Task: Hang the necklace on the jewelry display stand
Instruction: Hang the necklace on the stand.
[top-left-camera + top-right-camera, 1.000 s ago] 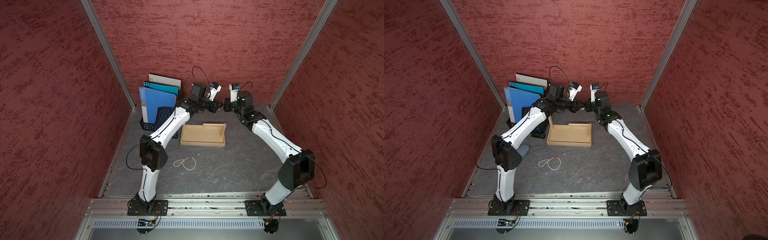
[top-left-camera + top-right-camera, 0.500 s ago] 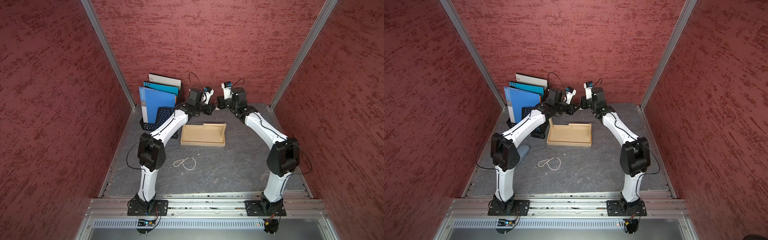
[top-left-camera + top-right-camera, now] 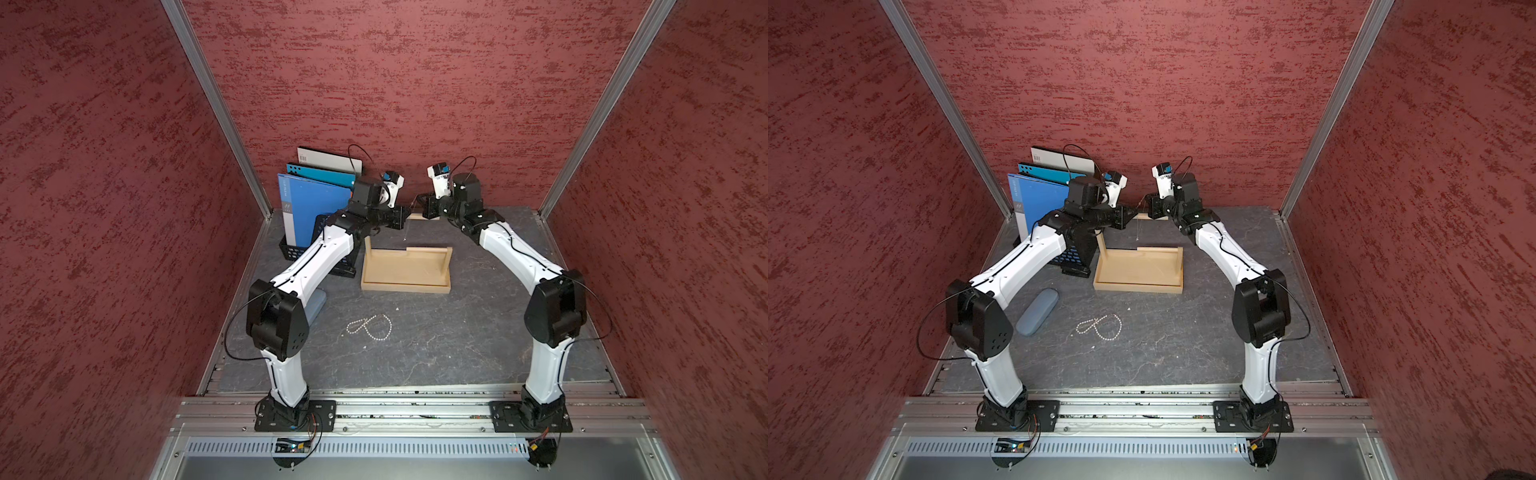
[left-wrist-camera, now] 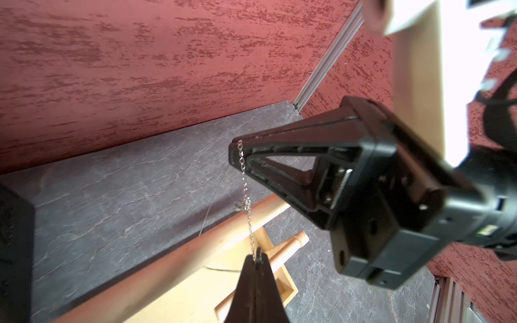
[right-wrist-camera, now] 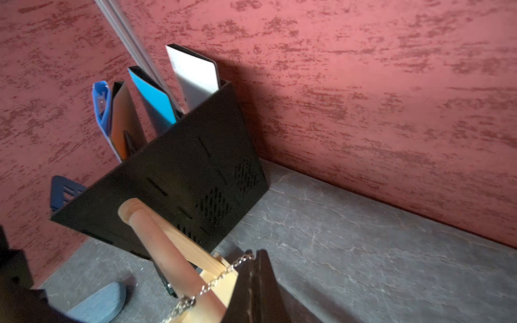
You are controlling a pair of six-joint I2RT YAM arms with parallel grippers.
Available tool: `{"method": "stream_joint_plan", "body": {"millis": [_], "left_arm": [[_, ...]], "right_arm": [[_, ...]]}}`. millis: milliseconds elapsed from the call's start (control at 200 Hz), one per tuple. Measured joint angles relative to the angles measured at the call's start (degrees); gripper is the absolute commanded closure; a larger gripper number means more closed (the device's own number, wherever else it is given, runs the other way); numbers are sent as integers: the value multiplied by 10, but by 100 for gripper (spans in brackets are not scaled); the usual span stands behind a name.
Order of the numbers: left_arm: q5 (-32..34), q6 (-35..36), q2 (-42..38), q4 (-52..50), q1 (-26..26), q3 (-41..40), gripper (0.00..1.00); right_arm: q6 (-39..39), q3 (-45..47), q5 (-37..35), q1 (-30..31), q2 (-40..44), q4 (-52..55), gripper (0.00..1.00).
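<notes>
We have the left gripper and the right gripper both pinched fully closed on the thin chain necklace. They stretch it across the long dowel arm of the jewelry display stand near the back edge of the table, so that, we judge, lowering would drape it there. Room is tight, with the black file rack in the back left corner just beside the stand; toward the front edge lie only a beaded strand and a grey case.
</notes>
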State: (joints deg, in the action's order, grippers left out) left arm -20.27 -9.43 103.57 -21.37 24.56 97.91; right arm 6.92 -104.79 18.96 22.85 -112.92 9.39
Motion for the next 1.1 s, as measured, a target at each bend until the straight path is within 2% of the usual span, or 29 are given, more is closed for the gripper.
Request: {"method": "stream_joint_plan", "body": {"millis": [215,501,1097], "left_arm": [[0,-2,-49,12,-39,-73,100],[0,-2,-86,19,-70,-122,100],[-7,7,-94,19,-98,-138,100]], "right_arm": [[-14,-79,16,33,-56,10,97],[-16,-182,25,62,-146,50,97],[-21,-214,13,70,-167,71,94]]}}
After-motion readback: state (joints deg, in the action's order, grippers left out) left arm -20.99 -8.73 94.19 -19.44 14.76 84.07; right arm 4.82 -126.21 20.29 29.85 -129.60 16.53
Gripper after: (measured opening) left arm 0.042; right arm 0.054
